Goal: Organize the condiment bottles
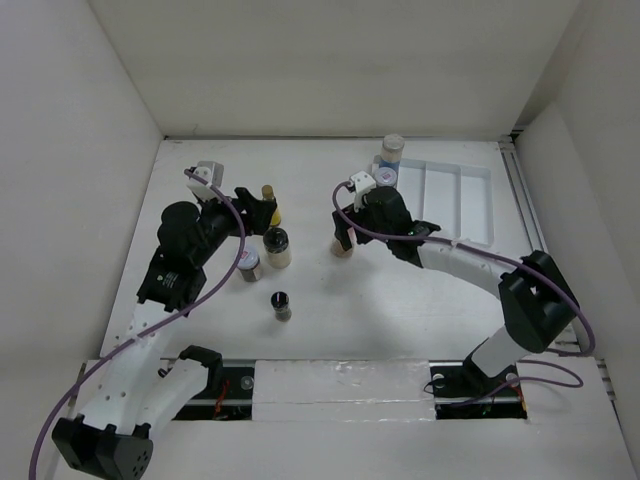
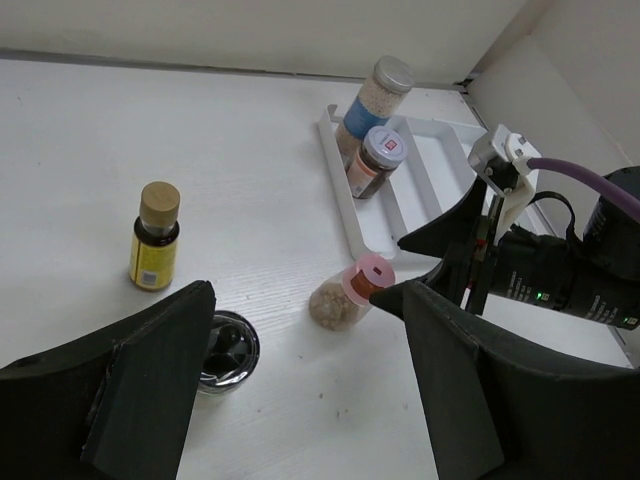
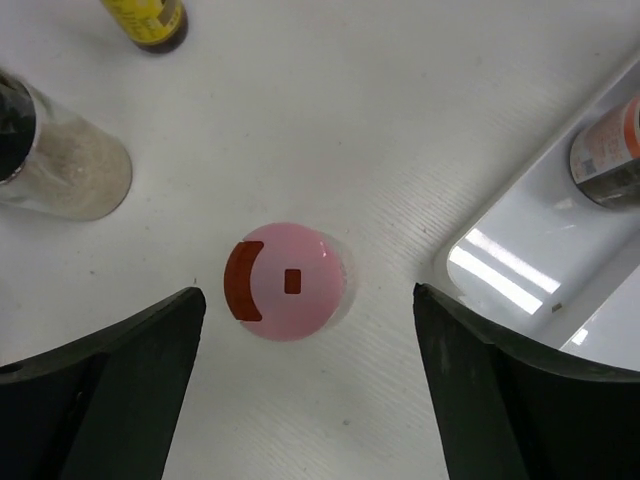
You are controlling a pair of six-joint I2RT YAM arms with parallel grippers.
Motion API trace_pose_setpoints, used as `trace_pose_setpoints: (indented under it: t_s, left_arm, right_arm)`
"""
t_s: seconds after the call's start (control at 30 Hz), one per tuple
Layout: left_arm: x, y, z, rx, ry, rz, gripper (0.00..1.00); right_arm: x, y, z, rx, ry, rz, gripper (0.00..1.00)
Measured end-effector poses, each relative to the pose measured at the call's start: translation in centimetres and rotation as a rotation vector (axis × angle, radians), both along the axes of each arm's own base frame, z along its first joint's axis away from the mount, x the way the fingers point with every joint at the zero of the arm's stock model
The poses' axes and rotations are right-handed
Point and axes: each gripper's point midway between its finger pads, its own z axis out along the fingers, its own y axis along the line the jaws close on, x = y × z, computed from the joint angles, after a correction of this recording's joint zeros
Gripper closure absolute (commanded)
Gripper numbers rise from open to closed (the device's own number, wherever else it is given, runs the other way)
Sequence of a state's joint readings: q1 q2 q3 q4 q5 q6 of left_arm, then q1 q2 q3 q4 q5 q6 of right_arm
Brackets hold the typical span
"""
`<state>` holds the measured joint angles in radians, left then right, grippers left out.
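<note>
1. Shows a white-walled table (image 1: 400,300), divided tray (image 1: 472,205) at far right.
2. Finds the pink shaker (image 3: 285,282) upright just left of the tray, long axis vertical.
3. Catches the right gripper (image 3: 307,293) spread wide at a slant by its cap, touching nothing.
4. Places the left gripper (image 1: 258,207), also spread and empty, farther off by the yellow bottle (image 2: 155,240).
5. Seems to call for a slanted reach and pinch by the nearer right gripper.

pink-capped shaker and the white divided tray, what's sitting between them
Nothing: only bare white table lies between the pink-capped shaker and the white divided tray, clearest in the right wrist view.
</note>
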<state>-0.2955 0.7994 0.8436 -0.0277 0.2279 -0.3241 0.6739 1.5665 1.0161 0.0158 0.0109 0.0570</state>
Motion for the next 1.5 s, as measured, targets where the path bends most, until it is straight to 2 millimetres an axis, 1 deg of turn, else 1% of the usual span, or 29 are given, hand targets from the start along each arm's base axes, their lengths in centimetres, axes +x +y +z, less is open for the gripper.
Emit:
trace_pose_setpoints:
  t_s: [0.1,0.2,0.23,0.27,0.3,0.33,0.37,0.5,0.57,0.67,0.7,0.73,0.77,0.83,0.9,0.97,1.07,1.17,1.3,1.4,1.43,1.5]
  left_arm:
    - [0.2,-0.1,-0.3,0.002,0.009,-0.002,0.29]
    - [0.3,-0.2,-0.5,0.004,0.016,-0.005,0.29]
    - [0.3,-0.2,-0.5,0.004,0.016,-0.005,0.29]
    - [0.3,-0.2,-0.5,0.004,0.016,-0.005,0.29]
    - [0.3,-0.2,-0.5,0.004,0.016,-0.005,0.29]
    - [0.2,-0.2,-0.5,0.004,0.015,-0.005,0.29]
    - [0.2,-0.2,-0.5,0.004,0.015,-0.005,0.29]
    - [0.2,-0.2,-0.4,0.003,0.014,-0.005,0.29]
    - [0.2,-0.1,-0.4,0.003,0.012,-0.005,0.29]
    - [0.0,-0.1,-0.1,0.001,0.005,-0.005,0.29]
    - [0.0,-0.1,0.0,0.000,0.001,-0.005,0.29]
    - [-0.1,-0.1,0.1,-0.001,-0.003,-0.005,0.29]
    - [-0.2,0.0,0.2,-0.002,-0.006,-0.005,0.29]
    - [-0.3,0.0,0.4,-0.004,-0.012,-0.005,0.29]
    - [-0.4,0.0,0.5,-0.005,-0.016,-0.005,0.29]
    - [-0.4,0.0,0.6,-0.006,-0.019,-0.005,0.29]
    - [-0.4,0.0,0.6,-0.007,-0.020,-0.005,0.29]
    - [-0.4,0.0,0.6,-0.007,-0.020,-0.005,0.29]
    - [-0.4,0.0,0.6,-0.007,-0.019,-0.008,0.29]
    - [-0.5,0.0,0.6,-0.007,-0.019,-0.009,0.29]
    - [-0.5,0.0,0.6,-0.007,-0.019,-0.009,0.29]
    - [-0.4,0.0,0.6,-0.006,-0.018,-0.008,0.29]
  right_arm:
    - [0.5,-0.2,-0.8,-0.015,0.010,-0.016,0.25]
    - [0.8,0.0,-2.0,-0.033,0.033,-0.020,0.28]
    - [0.9,0.1,-2.4,-0.037,0.040,-0.019,0.31]
    - [0.9,0.1,-2.7,-0.042,0.046,-0.019,0.45]
    - [0.9,0.2,-2.9,-0.043,0.051,-0.016,0.51]
    - [0.9,0.3,-2.9,-0.040,0.053,-0.019,0.54]
    - [1.0,0.3,-2.8,-0.034,0.055,-0.020,0.57]
    - [1.0,0.4,-2.6,-0.029,0.052,-0.024,0.59]
    - [1.1,0.1,-1.8,-0.025,0.035,-0.037,0.60]
    - [1.8,-0.8,1.1,0.009,-0.023,-0.070,0.60]
    - [2.3,-1.3,2.3,0.023,-0.047,-0.086,0.60]
    - [3.2,-2.0,3.8,0.043,-0.078,-0.113,0.61]
    - [3.7,-2.4,4.4,0.051,-0.092,-0.127,0.61]
    - [5.5,-4.0,6.1,0.072,-0.131,-0.182,0.61]
    - [6.8,-5.7,7.0,0.080,-0.154,-0.231,0.61]
    - [7.8,-7.4,7.0,0.075,-0.162,-0.278,0.61]
    - [8.8,-9.0,6.1,0.059,-0.150,-0.321,0.61]
    - [9.5,-10.0,4.2,0.034,-0.115,-0.345,0.61]
    - [10.1,-10.6,1.2,0.002,-0.059,-0.356,0.61]
    - [10.3,-10.5,-0.7,-0.016,-0.021,-0.356,0.60]
    - [10.3,-10.5,-1.3,-0.021,-0.010,-0.353,0.55]
    - [10.2,-10.3,-2.2,-0.028,0.009,-0.348,0.41]
